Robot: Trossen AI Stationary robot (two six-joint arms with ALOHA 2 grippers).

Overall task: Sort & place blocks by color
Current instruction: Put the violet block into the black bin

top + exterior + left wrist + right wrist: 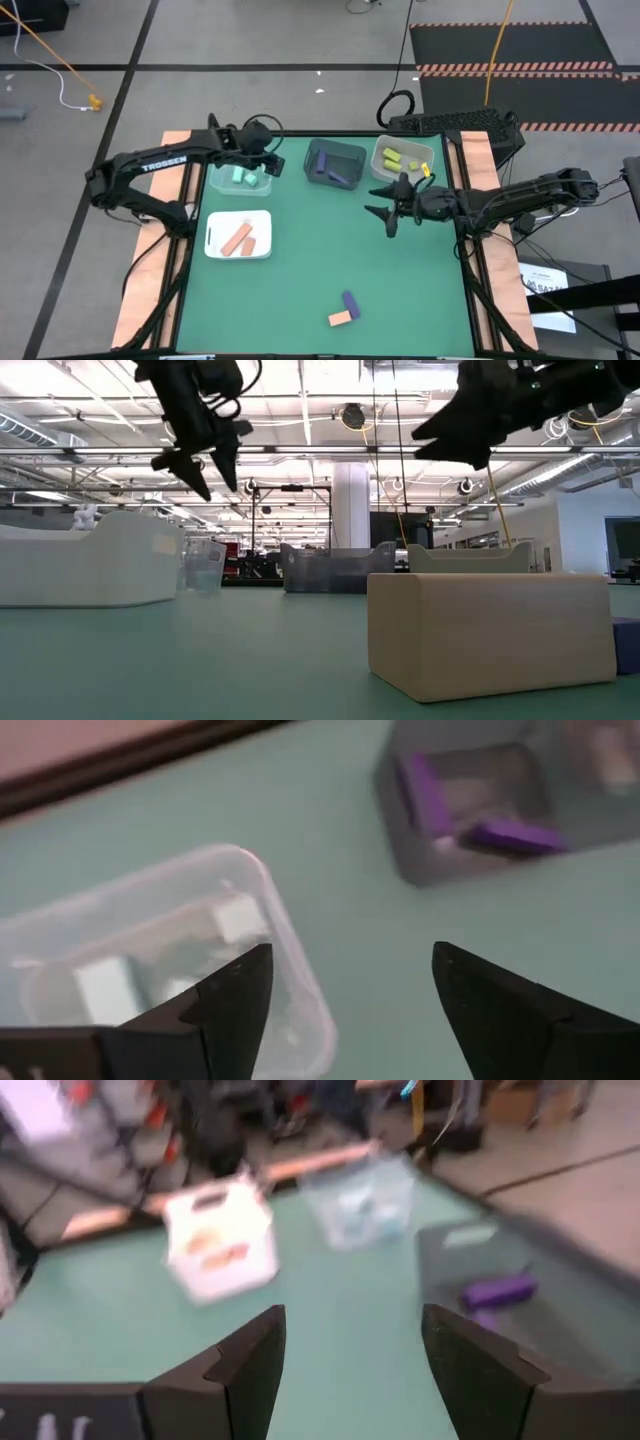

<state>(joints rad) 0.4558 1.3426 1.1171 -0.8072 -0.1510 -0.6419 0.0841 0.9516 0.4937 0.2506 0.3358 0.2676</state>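
High view: green table (330, 270) on a grey floor, nearest edge holds one orange block (341, 318) touching one purple block (351, 303). Farther back, white tray (213, 243) has two orange blocks (242, 240); three bins (336, 161) hold two teal, two purple, three yellow. Left gripper (272, 160) fingers apart, empty, over the clear bin; right gripper (386, 213) apart, empty, mid-table.

Even overhead light falls on the green table mat (330, 270), casting only faint shadows. Rows of bright ceiling strip lights (300, 405) glare in the low view. Both wrist views are blurred, the right one smeared throughout.
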